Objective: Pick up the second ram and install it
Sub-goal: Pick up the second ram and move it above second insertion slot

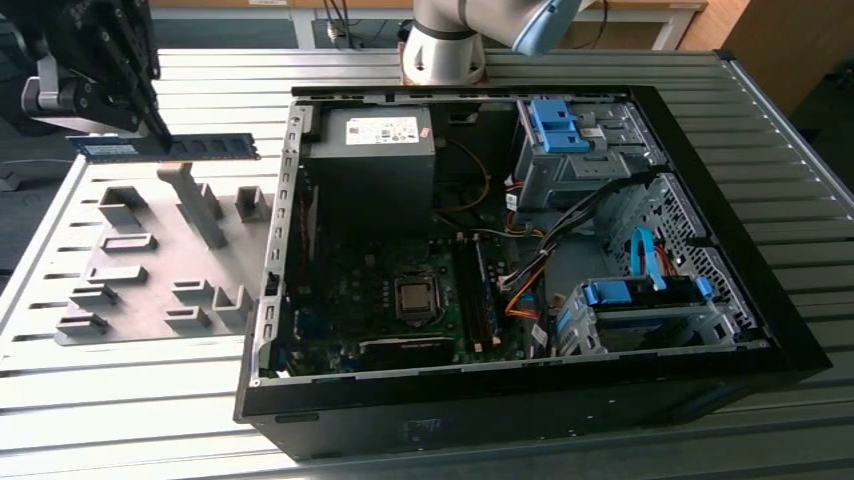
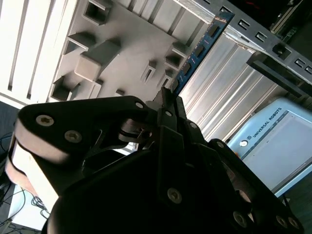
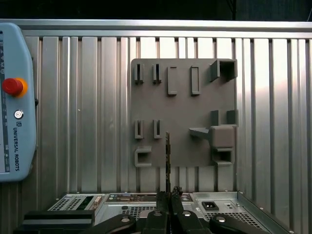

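Well off to the exterior view's left of the open computer case (image 1: 534, 425), above the grey holder plate (image 1: 174, 255), the gripper (image 1: 158, 140) was closed on the second ram (image 1: 214, 147) — the stick level, its long axis pointing toward the case.

Maker's lettering (image 3: 15, 142) on teach pendant (image 3: 17, 73), unreadable sticker (image 1: 380, 130) on power supply (image 1: 371, 175)

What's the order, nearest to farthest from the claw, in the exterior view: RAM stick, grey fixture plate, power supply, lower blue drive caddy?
1. RAM stick, gripped in the claw.
2. Grey fixture plate, the exterior view's left.
3. Power supply, inside the case.
4. Lower blue drive caddy, the exterior view's right.
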